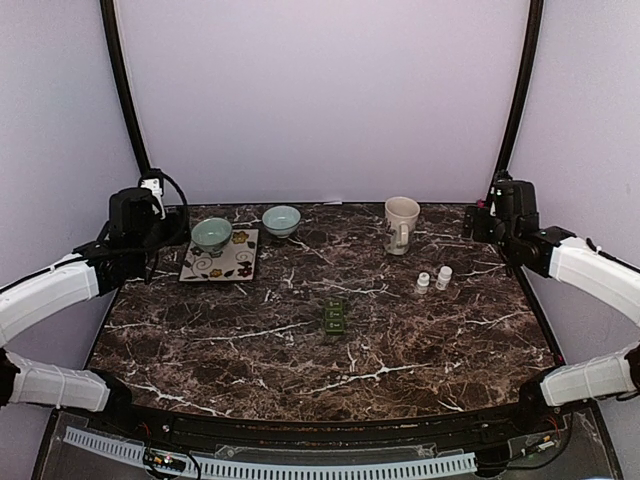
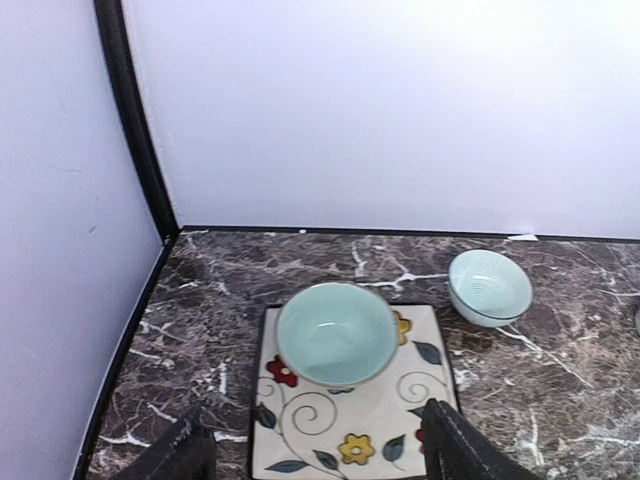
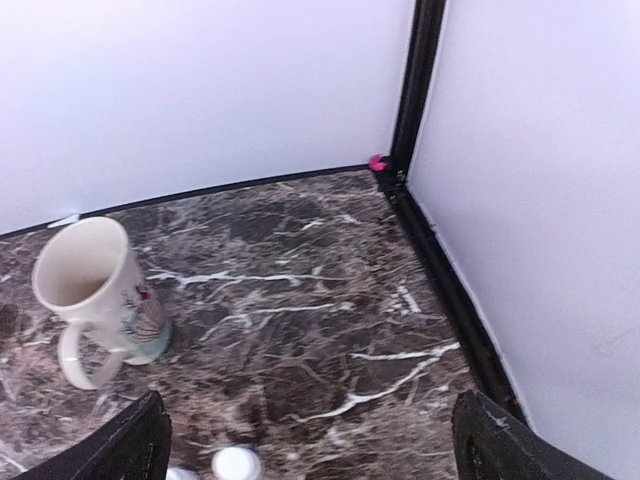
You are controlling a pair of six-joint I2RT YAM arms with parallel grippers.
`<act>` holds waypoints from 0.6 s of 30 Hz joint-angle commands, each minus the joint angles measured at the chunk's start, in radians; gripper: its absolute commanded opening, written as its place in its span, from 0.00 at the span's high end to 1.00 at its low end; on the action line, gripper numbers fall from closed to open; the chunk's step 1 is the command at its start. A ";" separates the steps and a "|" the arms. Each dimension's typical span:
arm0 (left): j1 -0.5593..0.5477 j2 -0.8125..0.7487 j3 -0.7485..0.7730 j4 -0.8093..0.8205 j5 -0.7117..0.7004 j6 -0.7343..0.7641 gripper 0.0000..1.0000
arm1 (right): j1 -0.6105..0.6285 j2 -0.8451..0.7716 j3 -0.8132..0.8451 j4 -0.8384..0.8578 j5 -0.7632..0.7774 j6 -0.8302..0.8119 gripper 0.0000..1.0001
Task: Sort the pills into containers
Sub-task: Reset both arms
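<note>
Top external view: the dark green pill box [image 1: 335, 317] is noted at frame centre on the marble table [image 1: 200, 340], its long axis running top-to-bottom of the frame. The left gripper [image 2: 320, 458] is held at upper left over the floral plate [image 2: 380, 410] and a teal bowl [image 2: 335, 335]. The right gripper [image 3: 315, 445] is at upper right near the cream mug [image 3: 85, 285]. Both are spread wide, nothing held. The box is absent from both wrist views. It lies inward and down-frame of each gripper. The right is judged marginally nearer, with two small white bottles [image 1: 423, 282] roughly between.
</note>
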 commanded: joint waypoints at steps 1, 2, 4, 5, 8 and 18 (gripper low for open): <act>0.134 -0.025 -0.061 0.056 0.081 -0.017 0.25 | -0.078 -0.058 -0.070 0.099 0.055 0.005 0.00; 0.163 -0.030 -0.077 0.067 0.096 -0.028 0.25 | -0.088 -0.057 -0.073 0.090 0.065 0.008 0.00; 0.207 -0.046 -0.105 0.096 0.128 -0.038 0.24 | -0.093 -0.044 -0.060 0.057 0.090 0.025 0.00; 0.222 -0.053 -0.118 0.119 0.145 -0.031 0.24 | -0.093 -0.036 -0.052 0.037 0.100 0.046 0.00; 0.232 -0.062 -0.141 0.148 0.152 0.007 0.24 | -0.094 -0.021 -0.034 -0.007 0.124 0.085 0.00; 0.243 -0.096 -0.186 0.166 0.151 0.024 0.22 | -0.095 -0.080 -0.059 0.008 0.170 0.070 0.00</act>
